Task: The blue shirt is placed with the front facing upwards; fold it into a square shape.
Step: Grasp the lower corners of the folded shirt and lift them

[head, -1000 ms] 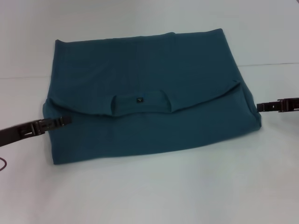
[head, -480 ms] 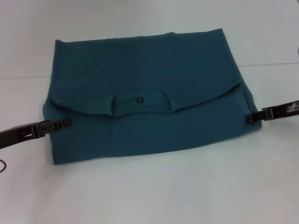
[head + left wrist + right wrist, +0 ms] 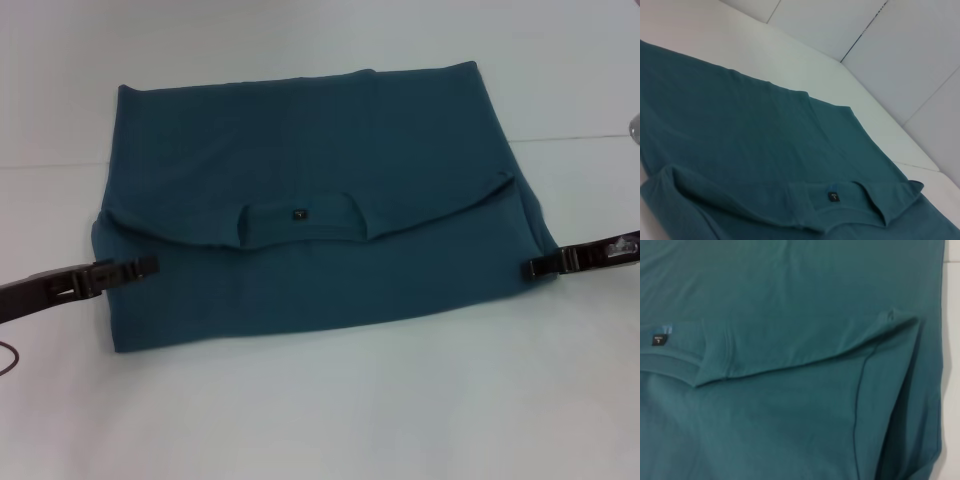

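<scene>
The blue shirt (image 3: 320,150) lies on the white table, folded into a wide, roughly rectangular shape. Its collar with the small dark neck label (image 3: 297,213) faces up on the folded-over layer; an "L" shows on the label. My left gripper (image 3: 150,265) reaches in low from the left, its tip over the shirt's near left edge. At the shirt's near right corner my right gripper (image 3: 530,267) touches the cloth edge. The left wrist view shows the shirt (image 3: 765,140) and label (image 3: 833,196); the right wrist view shows the shirt (image 3: 790,315) with the fold ridge and label (image 3: 658,339).
The white table (image 3: 320,400) stretches around the shirt, with a seam line running across behind it. A dark cable loop (image 3: 8,358) sits at the near left edge. White wall panels (image 3: 890,50) rise behind the table.
My right gripper has come nearer and inward, from beside the shirt's right side to its near right corner. The left gripper has shifted slightly nearer. The shirt has not moved.
</scene>
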Action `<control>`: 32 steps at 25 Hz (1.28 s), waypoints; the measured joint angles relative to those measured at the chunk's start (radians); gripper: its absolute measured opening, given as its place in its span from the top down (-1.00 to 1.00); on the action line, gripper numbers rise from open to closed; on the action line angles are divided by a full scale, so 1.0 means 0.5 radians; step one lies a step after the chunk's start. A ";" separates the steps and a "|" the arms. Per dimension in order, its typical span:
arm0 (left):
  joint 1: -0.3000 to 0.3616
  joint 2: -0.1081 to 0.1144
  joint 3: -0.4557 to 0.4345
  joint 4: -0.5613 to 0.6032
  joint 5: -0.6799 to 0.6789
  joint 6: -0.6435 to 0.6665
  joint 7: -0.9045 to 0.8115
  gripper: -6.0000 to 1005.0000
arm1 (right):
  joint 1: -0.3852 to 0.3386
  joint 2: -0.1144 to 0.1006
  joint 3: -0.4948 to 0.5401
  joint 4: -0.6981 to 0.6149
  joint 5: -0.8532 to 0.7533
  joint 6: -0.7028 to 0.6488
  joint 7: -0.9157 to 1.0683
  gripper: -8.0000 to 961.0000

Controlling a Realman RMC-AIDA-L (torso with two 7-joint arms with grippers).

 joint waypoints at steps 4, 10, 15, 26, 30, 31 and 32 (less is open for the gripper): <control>-0.006 -0.004 0.000 -0.005 0.000 -0.014 0.004 -0.77 | 0.005 0.002 -0.002 0.044 -0.001 0.046 -0.013 -0.28; -0.006 -0.004 0.000 -0.006 0.000 -0.031 0.005 -0.77 | 0.011 0.006 -0.020 0.071 0.002 0.085 -0.015 -0.09; -0.005 -0.010 0.000 -0.006 0.000 -0.048 0.008 -0.77 | 0.011 0.006 -0.021 0.071 0.009 0.079 -0.014 0.40; 0.012 -0.009 0.024 0.009 0.001 -0.030 0.037 -0.77 | 0.013 0.000 -0.022 0.052 0.009 0.033 0.003 0.92; 0.015 0.005 0.049 0.062 0.099 0.026 0.008 -0.77 | 0.014 -0.008 -0.021 0.051 0.009 0.024 0.004 0.92; 0.009 0.008 0.049 0.082 0.141 0.054 -0.004 -0.77 | 0.014 -0.009 -0.021 0.051 0.009 0.021 0.005 0.92; 0.002 0.011 0.049 0.099 0.188 0.082 -0.015 -0.77 | 0.014 -0.010 -0.021 0.051 0.009 0.019 0.008 0.92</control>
